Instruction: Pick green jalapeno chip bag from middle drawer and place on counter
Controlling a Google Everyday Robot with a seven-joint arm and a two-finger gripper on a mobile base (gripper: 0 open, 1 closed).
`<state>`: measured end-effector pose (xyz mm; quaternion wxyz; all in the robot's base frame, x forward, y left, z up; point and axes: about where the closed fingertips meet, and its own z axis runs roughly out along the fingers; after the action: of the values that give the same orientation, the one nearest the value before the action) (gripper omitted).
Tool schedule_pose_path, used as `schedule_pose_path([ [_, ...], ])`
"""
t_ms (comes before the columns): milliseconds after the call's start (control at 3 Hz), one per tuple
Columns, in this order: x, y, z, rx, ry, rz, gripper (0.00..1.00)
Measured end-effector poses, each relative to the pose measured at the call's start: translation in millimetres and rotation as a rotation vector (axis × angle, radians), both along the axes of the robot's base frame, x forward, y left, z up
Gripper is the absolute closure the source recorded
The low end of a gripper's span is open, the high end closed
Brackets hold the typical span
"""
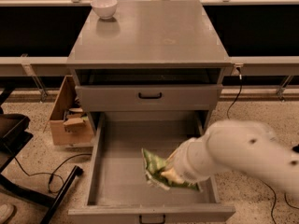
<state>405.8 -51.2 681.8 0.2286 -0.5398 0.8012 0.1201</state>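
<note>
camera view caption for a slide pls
Gripper at the green jalapeno chip bag over the open middle drawer, counter above.

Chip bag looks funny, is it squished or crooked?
Yes. The green jalapeno chip bag is crumpled and tilted on edge at the gripper, above the open middle drawer. Nothing looks spilled; the bowl sits upright on the counter.

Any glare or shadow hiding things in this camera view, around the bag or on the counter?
Camera view: the glossy grey counter slab mirrors the white bowl softly, no harsh glare; the small green foil chip bag carries a pale sheen; the claw sits at that bag over the wide grey middle drawer tray, largely masked by the white arm; the gap under the counter is dark.
</note>
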Motion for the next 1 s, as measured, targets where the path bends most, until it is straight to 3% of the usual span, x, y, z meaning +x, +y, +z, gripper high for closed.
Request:
schedule_pose_path([
  [333, 24, -41, 80, 0.008, -0.034, -0.061, 1.00],
  [667, 50, -58, 137, 0.013, -0.007, -0.080, 1.00],
  [1000, 68, -59, 193, -0.021, 0.065, -0.039, 1.00],
])
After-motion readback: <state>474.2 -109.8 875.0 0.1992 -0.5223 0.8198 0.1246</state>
